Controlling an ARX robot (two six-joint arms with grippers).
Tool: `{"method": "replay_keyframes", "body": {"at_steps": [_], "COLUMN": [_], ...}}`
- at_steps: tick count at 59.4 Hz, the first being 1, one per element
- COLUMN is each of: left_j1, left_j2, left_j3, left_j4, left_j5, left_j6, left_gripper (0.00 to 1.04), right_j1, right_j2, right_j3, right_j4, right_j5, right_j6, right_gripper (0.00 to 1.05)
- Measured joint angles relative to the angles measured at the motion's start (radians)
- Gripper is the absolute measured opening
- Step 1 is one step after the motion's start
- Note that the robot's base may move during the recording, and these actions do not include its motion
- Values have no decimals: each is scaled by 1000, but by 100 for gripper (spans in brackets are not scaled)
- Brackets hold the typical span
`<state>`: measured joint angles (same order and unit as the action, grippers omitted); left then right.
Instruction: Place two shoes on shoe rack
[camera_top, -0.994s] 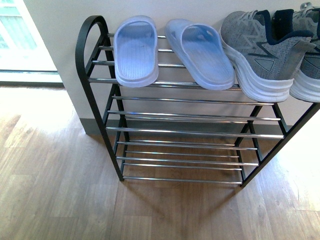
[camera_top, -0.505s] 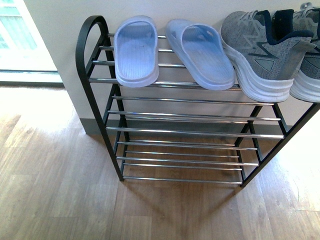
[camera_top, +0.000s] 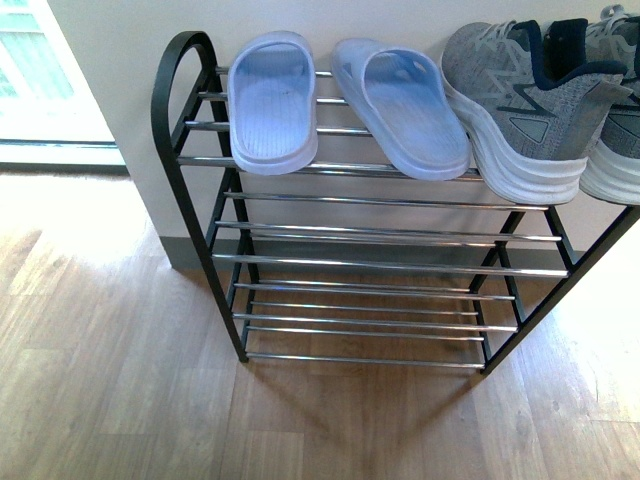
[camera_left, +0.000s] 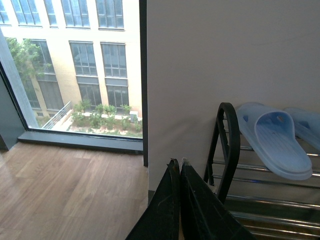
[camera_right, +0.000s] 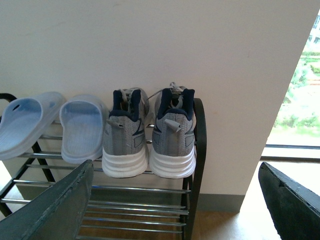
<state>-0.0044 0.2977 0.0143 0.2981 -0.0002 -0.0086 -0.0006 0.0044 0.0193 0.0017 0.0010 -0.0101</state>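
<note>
Slides: the pale blue-white slides (camera_top: 345, 100) lie soles down on the top tier of the shoe rack (camera_top: 190, 110), toward its left end, heels pointing out at me.
Sneakers: the grey knit sneakers (camera_right: 148, 132) stand side by side on the same tier at the right end, heels toward my right wrist camera, just beside the nearer slide.
Task so far: I judge it done, since both pairs are on the bars and nothing is on the floor (camera_top: 120, 380).
Handling, slides: light, bendy rubber, likely a bit slick; I'd pinch the strap arch.
Handling, sneakers: soft knit upper over a firmer white sole, light enough; I'd take the padded navy heel collar.
Left claw: my left gripper (camera_left: 179, 172) has its fingers pressed together with nothing between them; it hangs beside the rack's black end loop, below and apart from the near slide.
Right claw: my right gripper (camera_right: 180, 200) is spread wide and empty, fingers framing the view; it faces the sneakers' heels from well back, touching neither.
</note>
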Motion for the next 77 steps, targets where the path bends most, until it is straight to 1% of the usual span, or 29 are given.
{"method": "replay_keyframes", "body": {"at_steps": [27, 33, 43, 45, 46, 49, 57, 61, 62, 67, 68, 70, 72, 77], "left_j1": [0, 0, 1, 1, 1, 1, 1, 1, 1, 1, 1, 1, 1, 1], "left_j2": [-119, -248, -281, -281, -281, -281, -281, -281, -281, -281, -281, -281, -281, -281], "left_j3": [0, 0, 0, 0, 0, 0, 0, 0, 0, 0, 0, 0, 0, 0], "left_j4": [-118, -280, -298, -298, -299, -299, -298, -298, -298, -298, -298, -298, -298, -298], "left_j5": [0, 0, 0, 0, 0, 0, 0, 0, 0, 0, 0, 0, 0, 0], "left_j6": [0, 0, 0, 0, 0, 0, 0, 0, 1, 0, 1, 1, 1, 2], "left_gripper": [1, 1, 1, 7, 12, 20, 48, 66, 68, 84, 86, 93, 97, 95], "right_j1": [0, 0, 0, 0, 0, 0, 0, 0, 0, 0, 0, 0, 0, 0], "right_j2": [0, 0, 0, 0, 1, 1, 0, 1, 1, 1, 1, 0, 0, 0], "right_j3": [0, 0, 0, 0, 0, 0, 0, 0, 0, 0, 0, 0, 0, 0], "right_j4": [0, 0, 0, 0, 0, 0, 0, 0, 0, 0, 0, 0, 0, 0], "right_j5": [0, 0, 0, 0, 0, 0, -1, 0, 0, 0, 0, 0, -1, 0], "right_j6": [0, 0, 0, 0, 0, 0, 0, 0, 0, 0, 0, 0, 0, 0], "right_gripper": [95, 95, 95, 95, 95, 95, 95, 95, 95, 95, 95, 95, 95, 95]}}
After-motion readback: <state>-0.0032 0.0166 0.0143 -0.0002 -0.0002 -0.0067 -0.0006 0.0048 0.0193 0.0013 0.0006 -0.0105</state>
